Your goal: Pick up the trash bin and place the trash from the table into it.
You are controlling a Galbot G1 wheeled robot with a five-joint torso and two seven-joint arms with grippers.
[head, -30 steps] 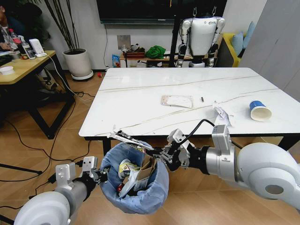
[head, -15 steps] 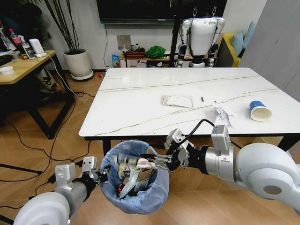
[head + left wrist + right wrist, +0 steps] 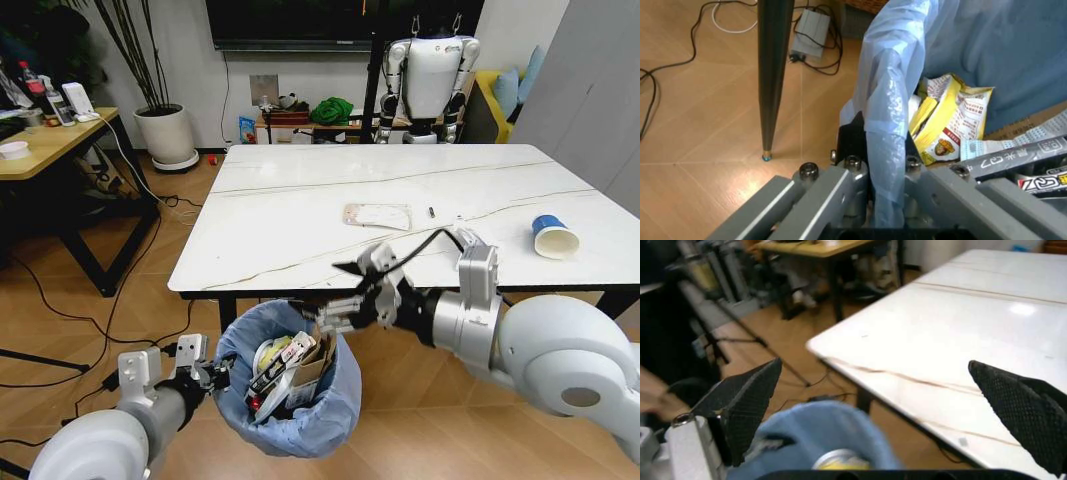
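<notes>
The table [image 3: 300,215] carries remaining trash: a flat wrapper [image 3: 378,216] mid-top and a blue-and-white paper cup [image 3: 553,237] toward its right end. The trash bin [image 3: 290,425] hangs below the near edge, littered inside. The right gripper [image 3: 350,292] hovers above it, jaws spread wide, empty. The left gripper [image 3: 203,372] is clamped on the bin's bagged rim.

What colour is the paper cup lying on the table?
The paper cup is blue outside and white inside; the head view shows it best.

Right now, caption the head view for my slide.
Left hand holds the trash bin by its rim; open right hand hovers above it, near the table.
</notes>
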